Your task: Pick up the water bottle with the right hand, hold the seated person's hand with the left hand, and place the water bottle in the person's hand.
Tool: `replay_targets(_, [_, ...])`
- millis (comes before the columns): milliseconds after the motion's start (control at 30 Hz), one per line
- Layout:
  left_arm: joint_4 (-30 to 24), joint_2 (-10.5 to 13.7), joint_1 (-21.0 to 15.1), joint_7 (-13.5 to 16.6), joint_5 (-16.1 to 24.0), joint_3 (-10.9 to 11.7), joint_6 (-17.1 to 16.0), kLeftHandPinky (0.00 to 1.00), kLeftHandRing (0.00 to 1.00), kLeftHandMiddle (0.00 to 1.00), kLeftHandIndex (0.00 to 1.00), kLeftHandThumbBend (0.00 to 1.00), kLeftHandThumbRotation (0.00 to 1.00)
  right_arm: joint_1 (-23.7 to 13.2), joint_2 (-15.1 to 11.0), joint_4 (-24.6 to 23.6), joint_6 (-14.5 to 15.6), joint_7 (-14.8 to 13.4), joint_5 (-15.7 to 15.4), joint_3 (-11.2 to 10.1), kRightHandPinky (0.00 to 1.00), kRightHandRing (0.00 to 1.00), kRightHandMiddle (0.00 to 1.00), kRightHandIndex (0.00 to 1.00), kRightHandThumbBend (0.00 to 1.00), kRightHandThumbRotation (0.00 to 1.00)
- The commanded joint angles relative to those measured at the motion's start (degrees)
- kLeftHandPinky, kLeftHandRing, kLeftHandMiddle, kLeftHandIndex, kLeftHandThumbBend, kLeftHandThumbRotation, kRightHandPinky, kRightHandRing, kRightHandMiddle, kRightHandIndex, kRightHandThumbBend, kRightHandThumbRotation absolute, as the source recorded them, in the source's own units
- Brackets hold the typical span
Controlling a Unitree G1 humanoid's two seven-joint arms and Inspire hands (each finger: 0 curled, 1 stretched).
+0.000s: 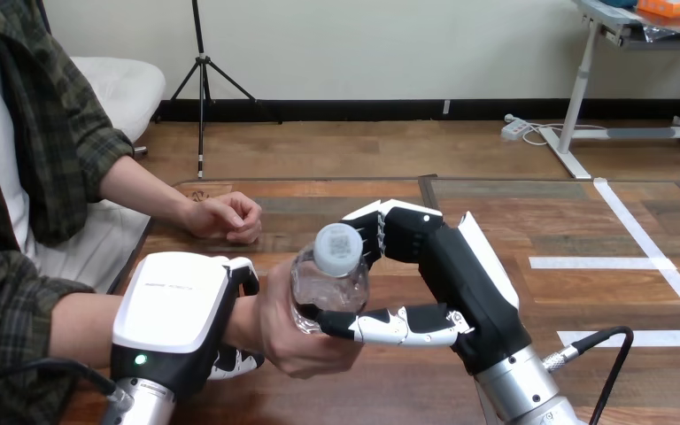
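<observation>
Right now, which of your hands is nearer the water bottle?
Right. The right hand is on the water bottle, thumb and fingers curled round it. The left hand sits left of it, wrapped round the person's wrist, not touching the bottle.

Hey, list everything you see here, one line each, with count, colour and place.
bottle: one, clear with a pale cap, mid-view above the table
table: one, brown wood, under everything
tape: several strips, white, right of the right hand
person's far hand: one, closed, resting on the table at left
person's near hand: one, cupping the bottle
left hand: one, black and white, curled round the near wrist
right hand: one, black and white, curled round the bottle
</observation>
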Motion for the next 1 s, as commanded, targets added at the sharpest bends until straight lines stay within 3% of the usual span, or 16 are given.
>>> replay_targets(0, [-1.8,0.8,-2.7,0.5,0.3,0.7,0.6,0.78,0.86,0.92,0.88,0.92,0.35,-1.3,0.1,-3.1,-0.2,2.1,-0.5,3.1,0.9,0.97,0.99,0.97,0.81,0.2])
replay_targets(133, [-1.5,1.1,-2.7,1.2,0.6,0.6,0.3,0.83,0.92,0.97,0.96,0.94,0.4,-1.3,0.0,-3.1,-0.2,2.3,-0.4,3.0,0.91,0.99,1.0,0.99,0.81,0.2])
replay_targets(367, [-1.4,1.4,-2.9,1.2,1.4,0.4,0.5,0.9,0.98,1.0,0.99,0.96,0.46,-1.3,0.0,-3.4,0.3,2.5,-0.7,2.8,0.93,1.0,1.0,1.0,0.81,0.21])
replay_targets(633, [-2.1,1.6,-2.6,0.3,1.0,0.5,0.2,0.96,1.0,1.0,1.0,0.98,0.49,-1.2,0.0,-3.5,0.4,2.6,-0.8,2.6,0.94,1.0,1.0,1.0,0.81,0.22])
replay_targets(967, [-1.8,1.7,-2.6,1.4,0.8,0.4,-0.5,0.97,1.0,1.0,1.0,0.99,0.48,-1.3,-0.1,-3.3,0.4,2.7,-0.4,2.6,0.96,1.0,1.0,1.0,0.81,0.22])
